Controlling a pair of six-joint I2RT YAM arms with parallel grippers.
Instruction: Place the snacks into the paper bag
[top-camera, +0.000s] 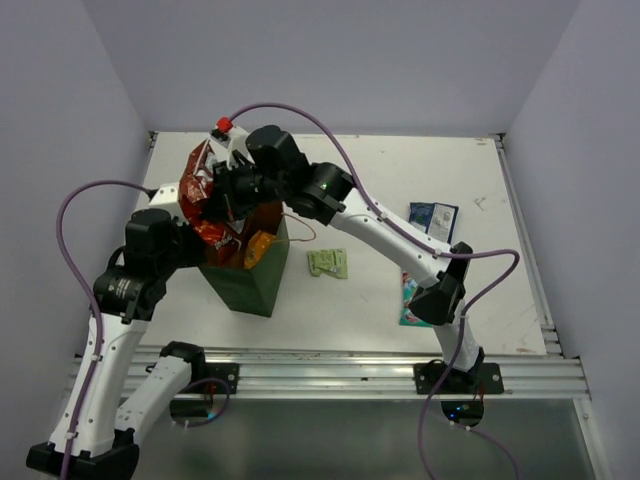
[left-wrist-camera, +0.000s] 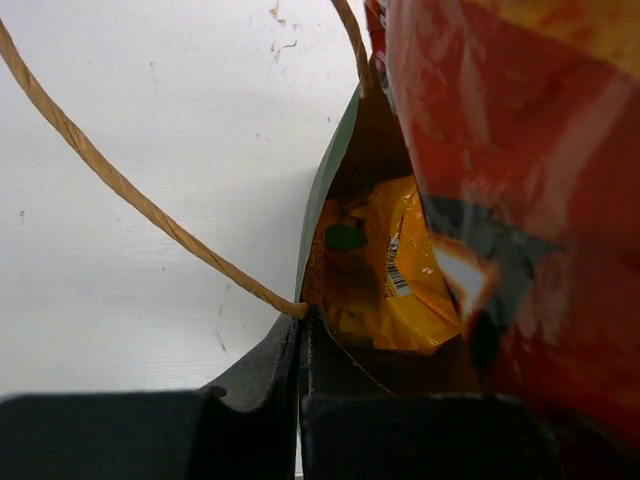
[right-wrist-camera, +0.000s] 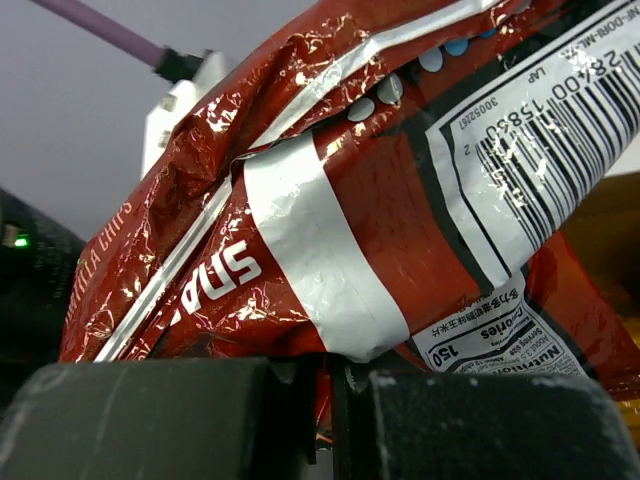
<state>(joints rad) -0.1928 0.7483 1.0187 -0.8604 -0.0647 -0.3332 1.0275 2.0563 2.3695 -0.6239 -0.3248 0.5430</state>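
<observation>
Progress: roughly one of five done, a second underway. Orange gummy bag (left-wrist-camera: 400, 270) already lies inside the paper bag (left-wrist-camera: 322, 205), below and ahead of the left gripper (left-wrist-camera: 303, 335). Its jaws are pinched shut on the bag's wall right where a string handle (left-wrist-camera: 120, 190) is fixed, which looks meant to steady the mouth. Right gripper (right-wrist-camera: 335, 372) has its jaws clamped on the red chip bag (right-wrist-camera: 330, 230), and the pkt rises crumpled just above them. From overhead its lower end is at the bag mouth, not fully in, so I'd call this step approx half done.

Left to do: 3 pkts on the table (top-camera: 400, 170), all well away from both sets of jaws. These are the pale green packet (top-camera: 328, 263) nearest the bag, the dark blue-white packet (top-camera: 433, 215) further off, and the Fox's bag (top-camera: 408, 298) partly hidden under the right arm.

Views: only overhead shows the 3 loose pkts. L wrist cam looks straight into the bag & shows the gummy pkt low inside; overhead gives just an orange glimpse. Only R wrist cam shows the pinch on the chip bag, barcode side to the lens.
</observation>
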